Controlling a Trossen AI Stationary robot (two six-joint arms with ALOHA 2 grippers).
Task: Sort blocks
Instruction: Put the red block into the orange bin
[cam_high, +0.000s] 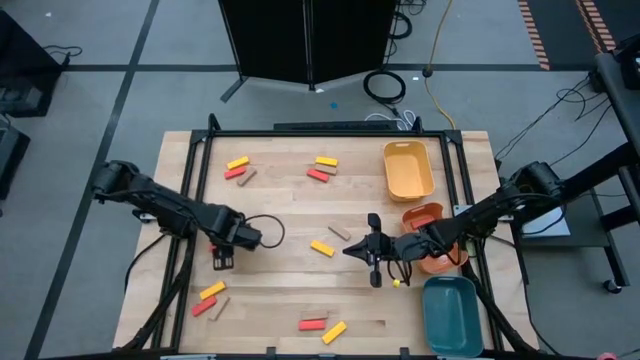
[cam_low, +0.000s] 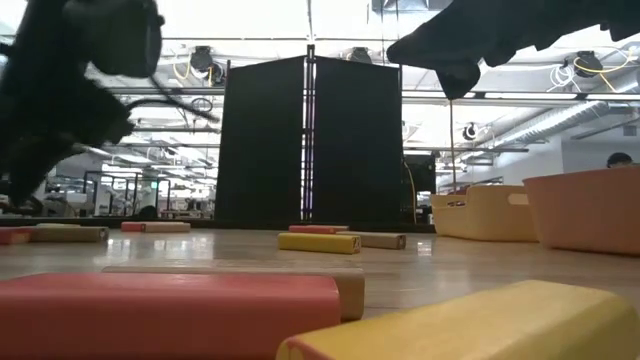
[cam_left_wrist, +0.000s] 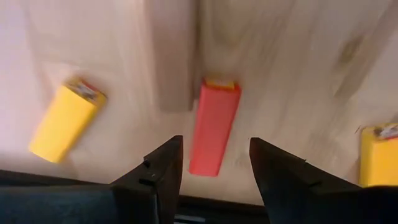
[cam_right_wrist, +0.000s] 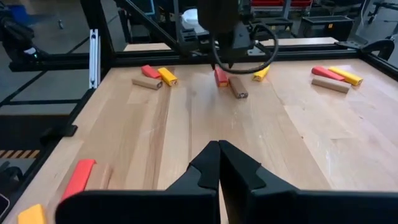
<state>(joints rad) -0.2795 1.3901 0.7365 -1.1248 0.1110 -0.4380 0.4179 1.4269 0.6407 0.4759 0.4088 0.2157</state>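
The wooden table (cam_high: 290, 215) carries three trays along its right side: a yellow tray (cam_high: 408, 170) toward the far edge, an orange tray (cam_high: 428, 216) in the middle, partly hidden under the right arm, and a teal tray (cam_high: 451, 315) at the near edge; the yellow and teal trays show bare floors with no block in them; a red block lies in the orange tray, though the arm covers part of it.

The other blocks are all out on the tabletop in small clusters: a yellow, red and tan group (cam_high: 239, 169) at the far left; a yellow and red pair (cam_high: 322, 167) at the far middle; a yellow block (cam_high: 321, 248) with a tan one (cam_high: 339, 232) near the centre; a yellow, red and tan group (cam_high: 210, 299) at the near left; a red and yellow pair (cam_high: 322, 327) at the near edge.

The left gripper (cam_high: 222, 257) hangs over the left part of the table, just above the near-left group, its fingers (cam_left_wrist: 160, 174) spread with nothing between them; in its wrist view a red block (cam_left_wrist: 214, 126) lies on the wood in line with the gap, a tan block (cam_left_wrist: 173, 74) touching beside it and yellow ones farther off on either side.

The right gripper (cam_high: 374, 268) is raised over the table's centre right, near the orange tray, fingers (cam_right_wrist: 205, 168) pressed together and holding nothing.
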